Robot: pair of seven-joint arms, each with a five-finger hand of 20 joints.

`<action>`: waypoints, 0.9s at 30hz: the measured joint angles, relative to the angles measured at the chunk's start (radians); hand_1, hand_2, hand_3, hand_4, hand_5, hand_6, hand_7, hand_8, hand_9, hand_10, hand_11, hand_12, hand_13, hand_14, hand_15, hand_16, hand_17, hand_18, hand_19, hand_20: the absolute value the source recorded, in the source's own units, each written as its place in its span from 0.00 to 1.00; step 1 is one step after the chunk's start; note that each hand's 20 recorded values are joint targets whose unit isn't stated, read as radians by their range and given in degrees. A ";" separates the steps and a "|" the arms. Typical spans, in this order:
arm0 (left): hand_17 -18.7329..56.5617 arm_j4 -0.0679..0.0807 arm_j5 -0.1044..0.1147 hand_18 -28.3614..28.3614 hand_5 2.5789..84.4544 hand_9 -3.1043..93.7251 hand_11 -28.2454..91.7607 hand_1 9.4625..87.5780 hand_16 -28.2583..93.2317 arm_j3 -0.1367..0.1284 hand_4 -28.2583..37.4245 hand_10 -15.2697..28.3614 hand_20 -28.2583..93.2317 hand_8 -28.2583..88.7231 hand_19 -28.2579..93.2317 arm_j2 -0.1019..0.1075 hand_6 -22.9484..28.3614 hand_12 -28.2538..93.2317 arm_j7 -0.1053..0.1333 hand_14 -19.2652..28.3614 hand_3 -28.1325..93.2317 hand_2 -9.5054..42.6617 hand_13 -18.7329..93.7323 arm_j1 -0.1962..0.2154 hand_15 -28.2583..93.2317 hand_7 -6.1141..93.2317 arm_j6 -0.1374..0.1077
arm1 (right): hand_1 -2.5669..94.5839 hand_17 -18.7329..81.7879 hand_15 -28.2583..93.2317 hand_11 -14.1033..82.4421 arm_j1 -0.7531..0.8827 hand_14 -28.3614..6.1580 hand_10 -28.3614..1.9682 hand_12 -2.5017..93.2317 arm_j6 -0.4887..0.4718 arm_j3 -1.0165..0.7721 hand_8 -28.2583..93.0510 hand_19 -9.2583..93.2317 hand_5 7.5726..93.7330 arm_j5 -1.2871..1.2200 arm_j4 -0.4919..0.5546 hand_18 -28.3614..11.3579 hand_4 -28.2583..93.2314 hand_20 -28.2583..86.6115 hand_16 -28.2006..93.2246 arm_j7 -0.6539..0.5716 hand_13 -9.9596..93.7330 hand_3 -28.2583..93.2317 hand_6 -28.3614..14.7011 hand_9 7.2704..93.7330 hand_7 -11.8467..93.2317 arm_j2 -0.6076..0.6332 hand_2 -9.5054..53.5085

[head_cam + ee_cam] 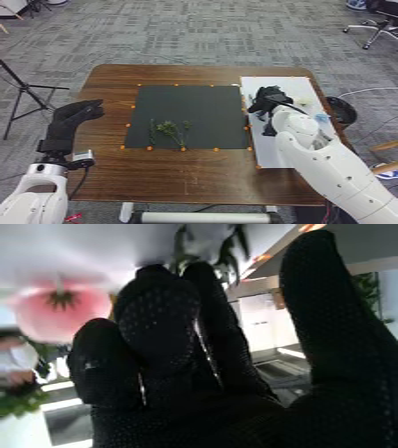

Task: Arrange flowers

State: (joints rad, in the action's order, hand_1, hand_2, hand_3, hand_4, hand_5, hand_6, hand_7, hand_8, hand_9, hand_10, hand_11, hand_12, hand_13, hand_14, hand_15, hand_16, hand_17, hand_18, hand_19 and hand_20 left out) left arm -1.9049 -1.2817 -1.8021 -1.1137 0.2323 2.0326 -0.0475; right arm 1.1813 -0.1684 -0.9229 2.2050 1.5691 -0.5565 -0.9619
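Green leafy sprigs [167, 128] are laid on the near part of the dark rectangular mat [191, 102]; picking a next stem appears to be in hand. The black-gloved right hand [271, 97] is held over the white sheet [274, 160] at right, fingers and thumb apart, nothing gripped. A pink, round-headed flower [60, 306] is seen near it; a stem should be pinched gently. The black-gloved left hand [71, 115] is held at left, fingers relaxed.

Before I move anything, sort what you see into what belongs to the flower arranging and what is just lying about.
For the job:
- green sprigs on the dark mat
- pink flower
- dark mat and white sheet, apparently the work surfaces

Just about, it seems:
- black tripod standing on the floor
- office chair
- black bin beside the table
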 measured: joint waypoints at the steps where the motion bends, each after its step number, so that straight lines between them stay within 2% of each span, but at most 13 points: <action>1: 0.37 0.000 0.000 0.76 0.62 0.58 0.45 0.29 0.24 0.000 0.09 0.68 0.42 0.18 0.38 -0.001 0.48 0.36 0.000 0.80 0.77 0.16 0.55 0.000 0.51 0.23 0.000 | 0.46 0.78 0.71 0.36 0.000 0.66 0.39 0.28 0.000 -0.005 0.21 1.00 0.63 -0.004 0.001 0.36 0.15 0.65 0.49 -0.002 0.93 0.72 0.54 0.71 0.32 -0.003 0.00; 2: 0.37 0.000 0.000 0.76 0.62 0.58 0.45 0.29 0.24 0.000 0.09 0.68 0.42 0.18 0.38 -0.001 0.48 0.36 0.000 0.81 0.77 0.16 0.55 0.000 0.51 0.23 0.000 | 0.47 0.78 0.71 0.37 0.000 0.67 0.39 0.28 0.000 -0.008 0.21 1.00 0.64 -0.006 0.001 0.36 0.15 0.65 0.49 -0.003 0.93 0.73 0.55 0.73 0.32 -0.005 0.00; 4: 0.37 0.000 0.000 0.76 0.62 0.58 0.45 0.29 0.24 0.000 0.09 0.68 0.42 0.18 0.38 -0.002 0.48 0.36 0.000 0.81 0.77 0.16 0.55 0.000 0.51 0.23 0.000 | 0.52 0.79 0.71 0.38 0.000 0.68 0.42 0.28 -0.001 -0.008 0.36 1.00 0.66 -0.006 0.002 0.37 0.14 0.65 0.49 -0.003 0.93 0.70 0.56 0.76 0.32 -0.006 0.00; 5: 0.37 0.000 0.000 0.76 0.62 0.58 0.45 0.29 0.24 0.000 0.09 0.68 0.42 0.18 0.38 -0.002 0.48 0.36 0.000 0.81 0.77 0.16 0.55 0.000 0.51 0.23 0.000 | 0.55 0.79 0.71 0.39 0.000 0.68 0.43 0.28 -0.001 -0.008 0.40 1.00 0.68 -0.006 0.004 0.37 0.15 0.66 0.49 -0.003 0.94 0.68 0.56 0.78 0.31 -0.006 0.00; 7: 0.37 0.000 0.000 0.76 0.62 0.58 0.45 0.29 0.24 0.000 0.09 0.68 0.42 0.18 0.38 -0.002 0.48 0.36 -0.001 0.81 0.77 0.16 0.55 0.000 0.51 0.23 0.000 | 0.59 0.79 0.71 0.37 0.001 0.69 0.48 0.32 -0.001 -0.008 0.43 1.00 0.71 -0.006 0.008 0.38 0.16 0.66 0.50 -0.004 0.94 0.65 0.58 0.81 0.31 -0.006 0.00; 10: 0.37 0.000 -0.001 0.76 0.62 0.58 0.45 0.29 0.24 0.000 0.09 0.68 0.42 0.18 0.38 -0.003 0.49 0.36 -0.001 0.81 0.77 0.16 0.55 0.000 0.51 0.23 0.000 | 0.62 0.80 0.71 0.32 0.004 0.70 0.55 0.39 -0.001 -0.008 0.43 1.00 0.75 -0.012 0.012 0.40 0.16 0.66 0.50 -0.004 0.95 0.65 0.59 0.87 0.31 -0.005 0.00; 16: 0.37 -0.001 -0.002 0.76 0.62 0.58 0.45 0.29 0.24 0.000 0.09 0.68 0.42 0.18 0.38 -0.005 0.49 0.36 -0.002 0.80 0.77 0.16 0.55 0.000 0.51 0.23 0.000 | 0.65 0.83 0.69 0.31 0.010 0.74 0.57 0.43 0.016 -0.006 0.43 1.00 0.80 -0.015 0.013 0.42 0.16 0.64 0.51 0.003 0.98 0.66 0.61 0.94 0.33 -0.004 0.00; 22: 0.37 -0.002 -0.002 0.76 0.63 0.58 0.45 0.29 0.24 0.000 0.09 0.68 0.42 0.18 0.39 -0.008 0.49 0.36 -0.002 0.81 0.77 0.17 0.55 0.001 0.51 0.23 0.000 | 0.66 0.84 0.67 0.30 0.022 0.76 0.58 0.45 0.096 0.013 0.42 1.00 0.83 -0.030 0.013 0.44 0.17 0.63 0.52 0.014 1.00 0.66 0.59 0.96 0.34 0.003 0.00; 27: 0.37 -0.002 -0.002 0.76 0.63 0.58 0.45 0.29 0.24 0.000 0.09 0.68 0.42 0.18 0.39 -0.008 0.49 0.36 -0.002 0.80 0.77 0.17 0.55 0.001 0.51 0.22 -0.001 | 0.66 0.85 0.66 0.31 0.027 0.77 0.57 0.46 0.199 0.037 0.41 1.00 0.83 -0.099 0.038 0.45 0.18 0.63 0.53 0.024 1.00 0.67 0.59 0.97 0.35 0.027 0.00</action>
State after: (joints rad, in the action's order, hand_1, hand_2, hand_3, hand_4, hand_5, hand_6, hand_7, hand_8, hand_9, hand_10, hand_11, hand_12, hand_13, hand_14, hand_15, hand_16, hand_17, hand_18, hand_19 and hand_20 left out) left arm -1.9074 -1.2838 -1.8024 -1.1220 0.2302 2.0337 -0.0486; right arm 1.2087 0.0302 -0.8862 2.1056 1.6071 -0.5323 -0.9351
